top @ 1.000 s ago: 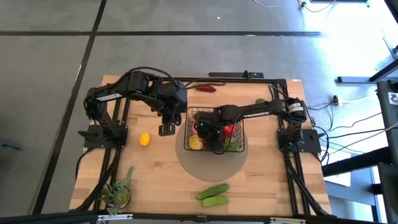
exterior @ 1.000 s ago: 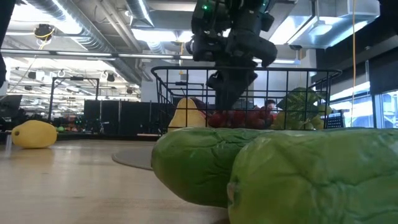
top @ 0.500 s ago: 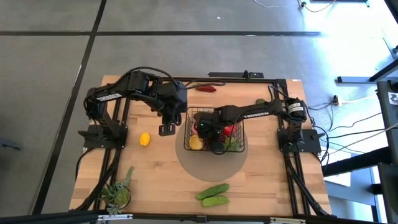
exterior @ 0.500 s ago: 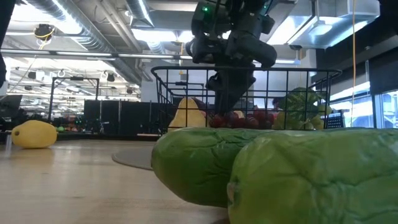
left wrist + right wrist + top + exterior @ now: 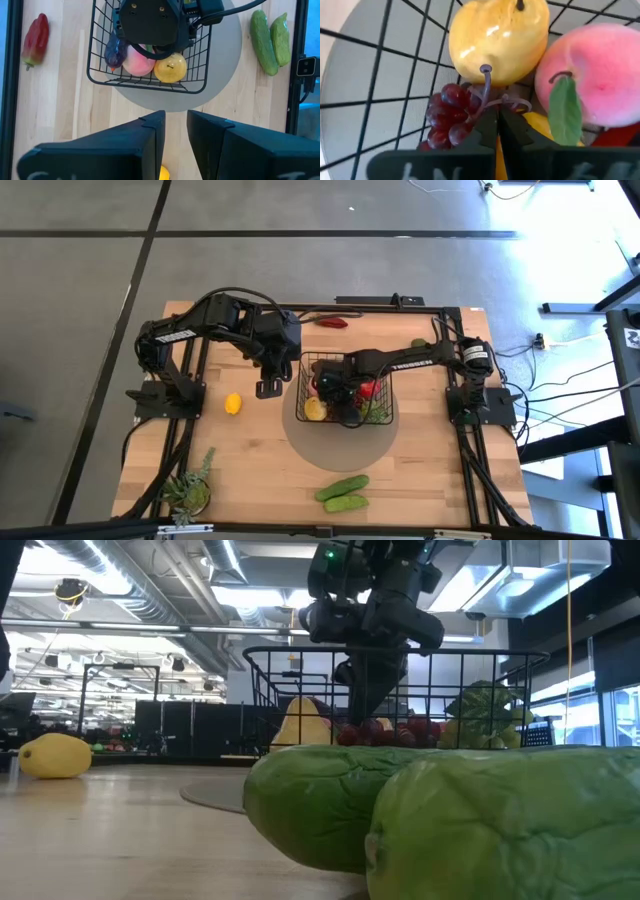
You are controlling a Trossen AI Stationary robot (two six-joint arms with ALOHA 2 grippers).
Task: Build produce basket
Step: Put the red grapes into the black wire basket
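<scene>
From above, the black wire-mesh basket [image 5: 345, 395] sits on a round grey mat [image 5: 340, 442] in the middle of the wooden table [image 5: 260, 470]. The right gripper [image 5: 335, 392] reaches down inside it. The left gripper [image 5: 268, 387] waits just beside the basket, near a small yellow lemon [image 5: 232, 404]. 2 green cucumbers [image 5: 342, 492] lie near the front edge, a red pepper [image 5: 331, 322] lies at the back, and a spiky green plant [image 5: 188, 490] stands in a corner.

From table height, the right gripper [image 5: 365, 680] hangs inside the basket [image 5: 390, 690]. The cucumbers [image 5: 440, 815] fill the front and hide most of the basket's floor.

The left wrist camera shows the left gripper's fingers [image 5: 152, 145] a little apart with nothing between them. The right arm covers much of the fruit.

The right wrist camera shows the right gripper [image 5: 497, 127] with its fingers together on the thin stem of the dark red grapes [image 5: 445, 117], beside a yellow pear-shaped fruit [image 5: 497, 37] and a pink peach [image 5: 592, 75].

The stem is very thin, so the grapes could slip out if lifted, or snag on the wires. I cannot see how firm the pinch is.
</scene>
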